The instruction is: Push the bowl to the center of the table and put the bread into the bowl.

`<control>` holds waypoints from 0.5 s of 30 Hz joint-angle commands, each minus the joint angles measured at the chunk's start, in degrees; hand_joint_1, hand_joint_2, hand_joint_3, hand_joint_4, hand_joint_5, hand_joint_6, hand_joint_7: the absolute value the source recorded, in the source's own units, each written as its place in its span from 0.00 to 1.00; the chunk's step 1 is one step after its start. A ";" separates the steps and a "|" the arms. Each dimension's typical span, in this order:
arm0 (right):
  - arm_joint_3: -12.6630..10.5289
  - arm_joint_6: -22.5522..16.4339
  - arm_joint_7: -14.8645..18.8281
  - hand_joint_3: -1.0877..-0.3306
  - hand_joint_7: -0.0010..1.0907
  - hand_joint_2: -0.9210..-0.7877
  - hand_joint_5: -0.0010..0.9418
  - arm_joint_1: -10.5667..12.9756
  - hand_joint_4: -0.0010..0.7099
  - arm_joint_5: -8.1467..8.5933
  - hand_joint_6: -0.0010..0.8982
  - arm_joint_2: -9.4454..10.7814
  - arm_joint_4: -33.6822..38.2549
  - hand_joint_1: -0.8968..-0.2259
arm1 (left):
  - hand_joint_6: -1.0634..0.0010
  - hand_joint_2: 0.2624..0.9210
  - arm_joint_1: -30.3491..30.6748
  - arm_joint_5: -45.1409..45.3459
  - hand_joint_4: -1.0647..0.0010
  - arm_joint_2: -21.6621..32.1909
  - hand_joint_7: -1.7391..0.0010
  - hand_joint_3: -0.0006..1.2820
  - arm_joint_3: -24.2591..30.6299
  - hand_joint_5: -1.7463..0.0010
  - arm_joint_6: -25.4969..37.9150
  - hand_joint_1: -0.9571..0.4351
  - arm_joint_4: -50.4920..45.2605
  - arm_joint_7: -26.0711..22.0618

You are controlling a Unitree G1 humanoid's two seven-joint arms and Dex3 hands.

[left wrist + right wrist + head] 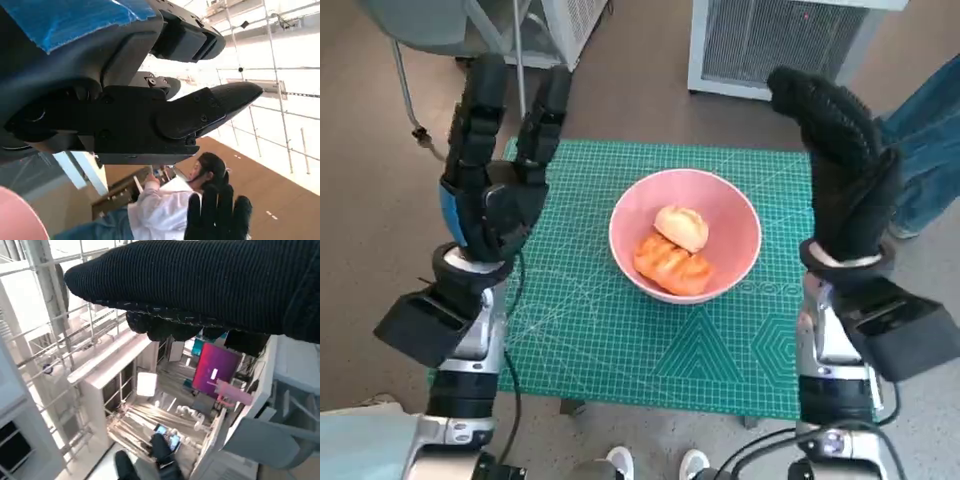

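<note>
So, bowl [685,235]: mid-mat, both bread [675,262] pieces inside.
Your hands: left hand [495,175], right hand [845,170] raised beside it, released, fingers spread.

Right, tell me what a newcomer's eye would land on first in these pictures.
First the pink bowl near the middle of the green mat, with two pieces of bread in it, a pale roll lying against an orange-brown one. Then the two raised hands flanking it, both holding nothing: the left hand with blue tape on its back, and the right hand in its black knitted glove.
</note>
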 commanded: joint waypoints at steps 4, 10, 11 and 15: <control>-0.29 -0.73 -1.15 0.41 0.67 0.00 0.04 0.06 0.32 -0.21 0.00 0.28 1.70 0.39 | 0.60 1.00 0.47 2.44 0.68 -1.11 0.97 0.33 0.30 0.99 -1.01 0.27 2.83 0.40; -0.48 -1.50 -1.33 0.41 0.67 0.00 0.04 0.48 0.32 -0.30 0.00 -0.22 2.14 0.38 | 0.59 1.00 -0.18 2.67 0.64 -1.86 0.97 0.31 0.67 0.98 -1.64 0.28 5.84 0.48; -0.49 -1.57 -1.30 0.41 0.67 0.00 0.04 0.54 0.32 -0.24 0.00 -0.27 2.19 0.37 | 0.58 1.00 -0.24 2.46 0.63 -1.97 0.97 0.29 0.74 0.98 -1.67 0.29 6.15 0.36; -0.54 -1.67 -0.99 0.41 0.67 0.00 0.03 0.80 0.32 0.03 0.00 -0.44 2.32 0.37 | 0.53 0.99 -0.65 2.13 0.56 -2.54 0.95 0.16 0.97 0.96 -2.96 0.37 8.14 -0.01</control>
